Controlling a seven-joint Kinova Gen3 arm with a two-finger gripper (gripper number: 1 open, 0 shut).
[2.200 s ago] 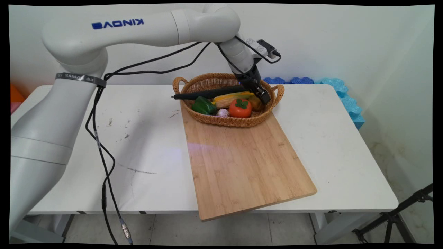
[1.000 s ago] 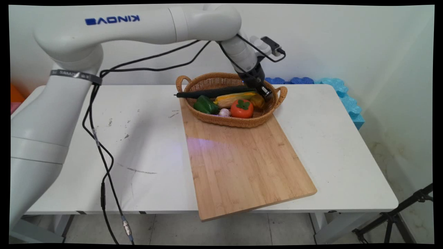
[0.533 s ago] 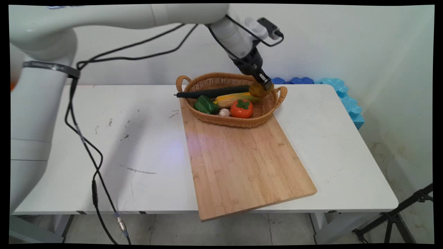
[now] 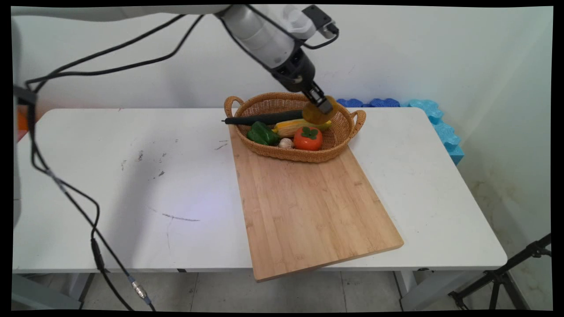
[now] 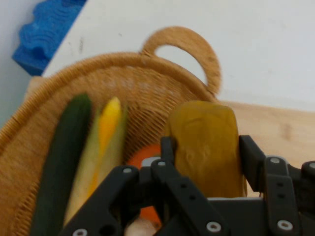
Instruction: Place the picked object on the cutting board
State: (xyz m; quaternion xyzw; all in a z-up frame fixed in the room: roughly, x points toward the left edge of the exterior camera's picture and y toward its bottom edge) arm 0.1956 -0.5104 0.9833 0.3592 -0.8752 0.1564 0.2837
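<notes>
Lifted out of the basket (image 4: 282, 155): the yellow-brown potato (image 4: 318, 113), earlier lying at the right end beside the tomato (image 4: 307, 138), now hanging clear above the corn (image 4: 296, 126) and cucumber (image 4: 269, 118), clamped between the jaws of the gripper (image 4: 323, 105). Raised and shifted left, that gripper, from deep inside the basket's right end to a spot over its right half. Nudged slightly right about two seconds back, the basket, settled since. Swung up and out of the left of the main view, most of the arm.
</notes>
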